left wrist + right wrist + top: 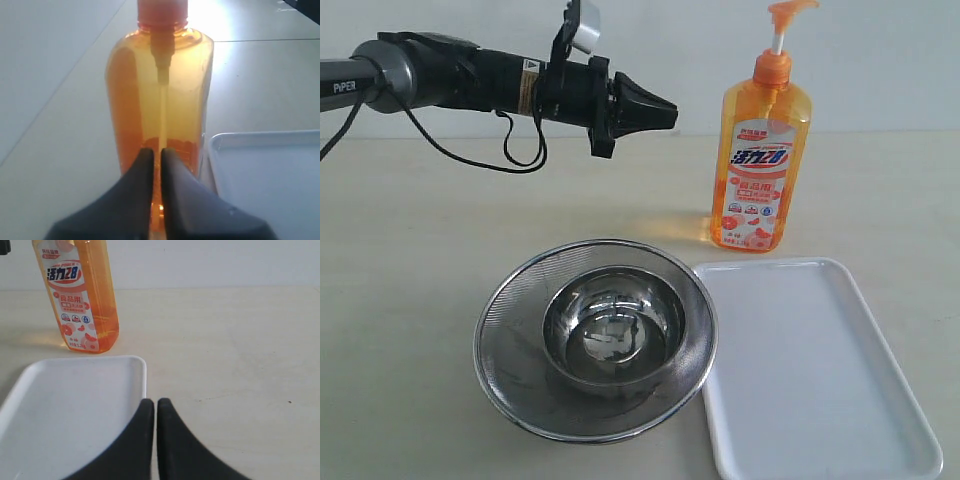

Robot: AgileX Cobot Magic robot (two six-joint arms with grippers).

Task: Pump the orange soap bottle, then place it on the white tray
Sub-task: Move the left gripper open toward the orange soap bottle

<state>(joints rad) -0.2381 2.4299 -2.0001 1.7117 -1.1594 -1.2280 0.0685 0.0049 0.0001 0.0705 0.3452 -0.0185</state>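
The orange soap bottle point(762, 155) stands upright on the table behind the white tray point(810, 370), its pump head raised on the white stem. My left gripper point(672, 110) hangs in the air to the bottle's left at upper-body height, pointing at it with a gap between; its jaws are shut and empty. In the left wrist view the bottle point(160, 95) fills the middle just beyond the closed left gripper point(157, 151), with the tray's corner point(265, 165) beside it. My right gripper point(152, 402) is shut and empty in the air short of the tray, the bottle point(80, 295) farther off.
A round steel mesh strainer point(510, 370) holding a steel bowl point(612, 325) sits on the table left of the tray, touching its rim. A black cable point(470, 155) droops under the left arm. Pale wall lies behind the table.
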